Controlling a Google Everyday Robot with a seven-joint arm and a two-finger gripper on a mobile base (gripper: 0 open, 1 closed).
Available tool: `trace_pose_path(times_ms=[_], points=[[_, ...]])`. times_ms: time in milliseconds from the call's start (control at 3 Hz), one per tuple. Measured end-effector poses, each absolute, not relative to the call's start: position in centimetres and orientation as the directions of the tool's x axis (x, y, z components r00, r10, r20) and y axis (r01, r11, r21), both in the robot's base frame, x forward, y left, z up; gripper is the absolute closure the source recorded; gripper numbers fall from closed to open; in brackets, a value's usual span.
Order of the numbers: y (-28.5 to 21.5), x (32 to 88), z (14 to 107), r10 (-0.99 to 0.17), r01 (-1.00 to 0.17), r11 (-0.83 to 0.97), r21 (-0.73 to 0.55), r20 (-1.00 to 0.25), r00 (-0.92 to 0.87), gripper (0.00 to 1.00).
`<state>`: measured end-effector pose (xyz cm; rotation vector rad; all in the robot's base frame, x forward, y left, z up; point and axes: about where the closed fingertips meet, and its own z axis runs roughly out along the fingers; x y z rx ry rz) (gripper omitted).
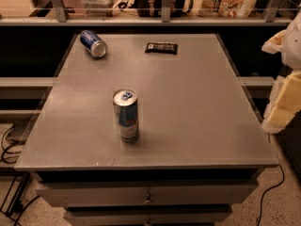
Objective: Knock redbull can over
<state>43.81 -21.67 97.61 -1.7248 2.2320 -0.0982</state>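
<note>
Nothing is done yet: Redbull can (126,115) stands upright near the front of the table (202,107), left of centre, and my gripper (286,93) hangs past the right edge, well apart from it, open or closed I cannot tell.

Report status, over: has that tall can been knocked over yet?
End effector at right edge, beyond the table. Redbull can upright, front-centre, not yet knocked. Nothing between them; tipped soda can and dark packet at the back.
</note>
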Motion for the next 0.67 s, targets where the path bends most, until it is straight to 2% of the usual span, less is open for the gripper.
trace_pose_path(times_ms=[333, 667], points=[[-21.67, 43.81, 97.62, -0.953, -0.931, 0.270, -0.246, -0.207, -0.221, 0.00], [-22.11, 44.23, 97.53, -0.940, -0.929, 0.285, -0.236, -0.257, -0.223, 0.00]])
